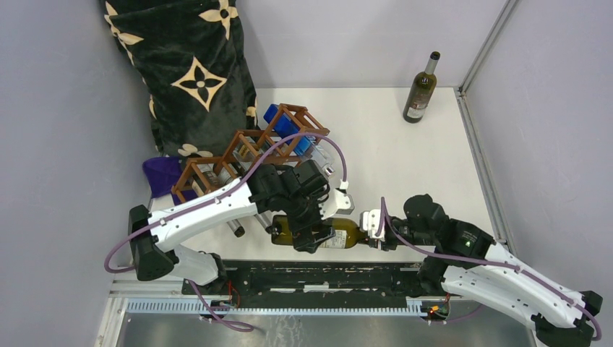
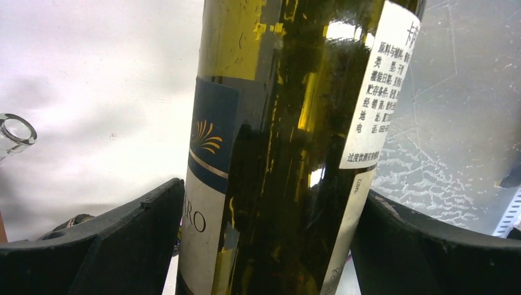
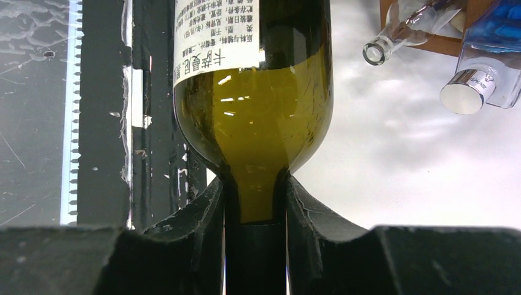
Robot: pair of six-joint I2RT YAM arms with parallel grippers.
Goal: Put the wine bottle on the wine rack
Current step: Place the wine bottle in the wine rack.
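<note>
A green wine bottle [image 1: 343,233] lies level near the table's front edge, its neck pointing right. My right gripper [image 1: 376,230] is shut on the neck [image 3: 255,203], just below the shoulder. My left gripper [image 1: 311,233] straddles the bottle's body [image 2: 276,153]. Its fingers [image 2: 141,233] stand open on either side, and a thin gap shows at the right one. The reddish-brown wine rack [image 1: 246,148] stands behind the left arm and runs diagonally. It holds a clear bottle [image 3: 375,52] and a blue bottle [image 3: 485,61].
A second wine bottle [image 1: 421,90] stands upright at the back right corner. A black patterned cushion [image 1: 188,72] leans behind the rack, with a purple object [image 1: 163,173] at the rack's left end. A black rail [image 1: 318,271] runs along the near edge, right under the held bottle.
</note>
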